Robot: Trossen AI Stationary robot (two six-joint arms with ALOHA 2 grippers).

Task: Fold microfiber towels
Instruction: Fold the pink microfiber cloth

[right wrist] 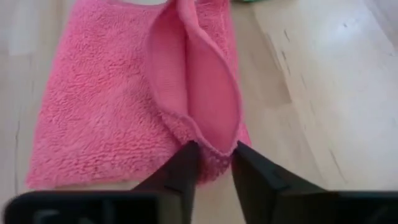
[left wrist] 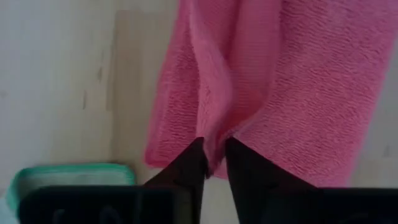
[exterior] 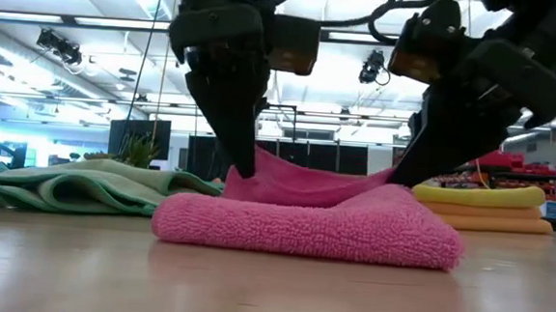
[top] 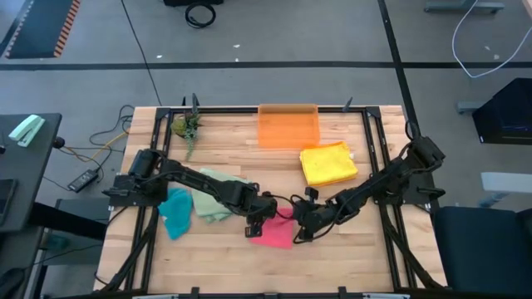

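Note:
A pink microfiber towel [top: 278,234] lies folded near the middle of the table, its lower layers flat on the wood [exterior: 312,231]. My left gripper [top: 256,226] is at its left end and my right gripper [top: 301,228] at its right end. Each is shut on the top layer. Between them the top layer [exterior: 320,186] sags in a shallow curve. A sage green towel [top: 218,199] and a teal towel [top: 176,212] lie at the left. A stack of folded yellow towels [top: 328,164] lies at the back right. My left gripper pinches a raised ridge of the towel's top layer [left wrist: 214,140] at its left end between two fingertips, coming steeply from above. That end is lifted off the layers below. My right gripper pinches a folded edge of the top layer [right wrist: 214,146] at the right end, slanting down. The fold gapes open beyond the fingers.
A translucent orange bin [top: 288,126] stands at the table's far edge, and a small green plant [top: 187,126] is at the far left. Bare wood lies in front of the pink towel toward the near edge [top: 274,270].

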